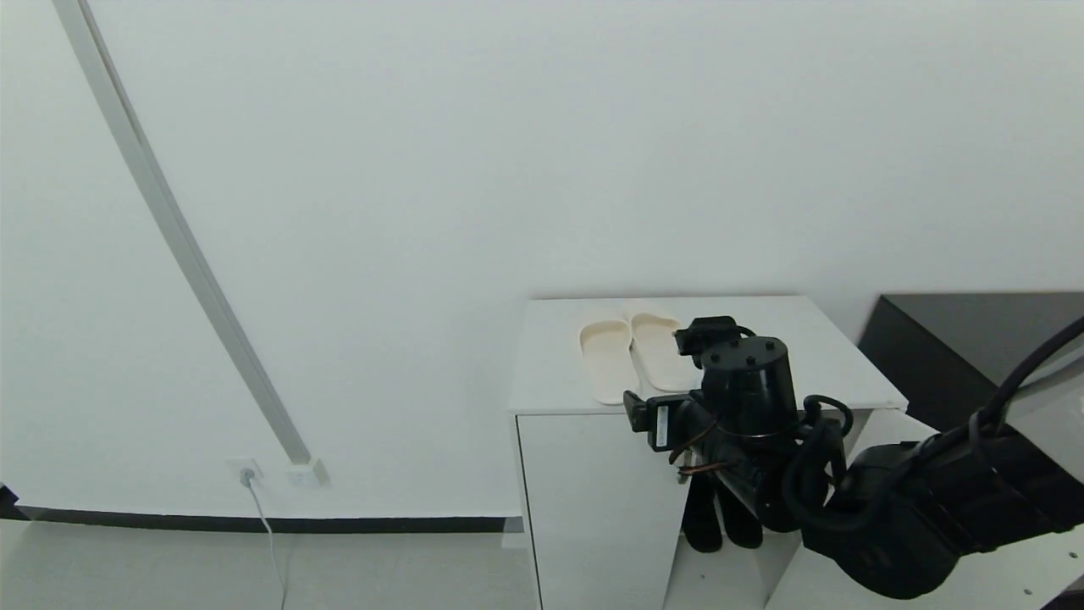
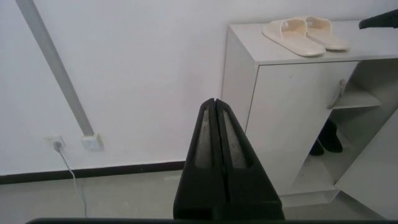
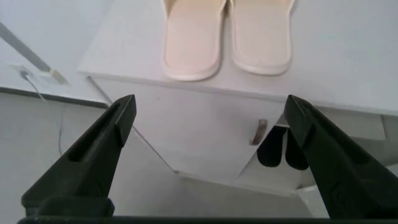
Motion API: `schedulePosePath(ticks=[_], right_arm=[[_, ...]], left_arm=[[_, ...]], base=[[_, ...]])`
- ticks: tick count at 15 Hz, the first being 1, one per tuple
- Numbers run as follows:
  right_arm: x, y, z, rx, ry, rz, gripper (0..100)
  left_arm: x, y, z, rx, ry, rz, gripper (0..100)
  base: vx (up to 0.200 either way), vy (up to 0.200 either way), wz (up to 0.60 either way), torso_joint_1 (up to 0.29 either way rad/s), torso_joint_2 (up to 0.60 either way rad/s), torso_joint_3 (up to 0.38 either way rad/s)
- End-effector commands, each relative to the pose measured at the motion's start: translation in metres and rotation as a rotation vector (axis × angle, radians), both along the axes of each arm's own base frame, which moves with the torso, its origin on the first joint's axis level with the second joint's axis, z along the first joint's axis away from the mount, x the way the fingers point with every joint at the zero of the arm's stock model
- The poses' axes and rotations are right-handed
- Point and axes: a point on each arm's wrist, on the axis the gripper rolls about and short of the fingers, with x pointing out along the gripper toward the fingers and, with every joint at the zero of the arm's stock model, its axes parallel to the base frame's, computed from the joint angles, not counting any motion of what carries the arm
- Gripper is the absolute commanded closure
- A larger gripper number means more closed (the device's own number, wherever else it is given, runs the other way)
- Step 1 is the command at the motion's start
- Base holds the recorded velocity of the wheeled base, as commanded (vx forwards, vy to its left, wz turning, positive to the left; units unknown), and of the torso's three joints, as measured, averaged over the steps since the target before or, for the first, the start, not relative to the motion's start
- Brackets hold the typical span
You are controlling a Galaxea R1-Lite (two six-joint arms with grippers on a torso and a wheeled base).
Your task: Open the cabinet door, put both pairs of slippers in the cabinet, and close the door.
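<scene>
The right tool [image 3: 210, 102] is hanging in front of the tall white boxy cabinet [image 1: 593, 500], near its top front edge. Its two black fingers are spreading wide and gripping nothing. The left tool [image 2: 216, 106] is waiting well to the cabinet's left, its fingers pressing flat together with nothing between them.

The cabinet's white right-hand door [image 2: 376, 174] is standing open, while the left-hand door is staying closed. The pair of cream flat open-backed slippers [image 1: 610, 356] is lying side by side on the cabinet top, the two touching along their inner edges and their heels pointing toward the front edge. The pair of black slippers [image 3: 283, 149] is sitting inside the open lower compartment, beneath a white shelf [image 2: 354, 99]. A small metal handle [image 3: 261, 132] is showing at the closed door's inner edge.

Judging from this, the cream pair is what is waiting to be stored, and the right tool looks like the one lining up for it. To do it well:

- Keep the fingers wide until they are straddling both slippers at the heel end.
- Close across the pair so the two are lifting as one, not sliding toward the wall.
- Lift clear of the top edge before swinging down and in.
- Steer between the shelf and the open door, setting them beside the black pair, not on it.
</scene>
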Motion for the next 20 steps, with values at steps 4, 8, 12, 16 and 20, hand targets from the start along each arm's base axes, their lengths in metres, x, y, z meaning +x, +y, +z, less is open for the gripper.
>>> schedulePosePath(ticks=[4, 8, 12, 16, 20], right_arm=[[0.003, 0.003, -0.013, -0.026, 0.028, 0.001, 0], [0.012, 0.010, -0.042, -0.036, 0.040, 0.006, 0], [0.032, 0.015, -0.058, -0.063, -0.006, 0.044, 0], [0.058, 0.019, -0.073, -0.053, -0.016, 0.016, 0], [0.084, 0.028, -0.078, -0.033, -0.043, 0.021, 0]], left_arm=[[0.000, 0.000, 0.000, 0.000, 0.001, 0.001, 100], [0.000, 0.000, 0.000, -0.003, 0.002, 0.003, 100], [0.000, 0.000, 0.000, -0.006, 0.002, 0.004, 100], [0.000, 0.000, 0.000, -0.009, 0.002, 0.004, 100], [0.000, 0.000, 0.000, -0.010, 0.002, 0.006, 100]], base=[[0.200, 0.000, 0.00, 0.011, 0.00, 0.000], [0.200, 0.000, 0.00, -0.005, 0.00, 0.005], [0.000, 0.000, 0.00, 0.000, 0.00, 0.000], [0.000, 0.000, 0.00, 0.000, 0.00, 0.000], [0.000, 0.000, 0.00, 0.000, 0.00, 0.000]])
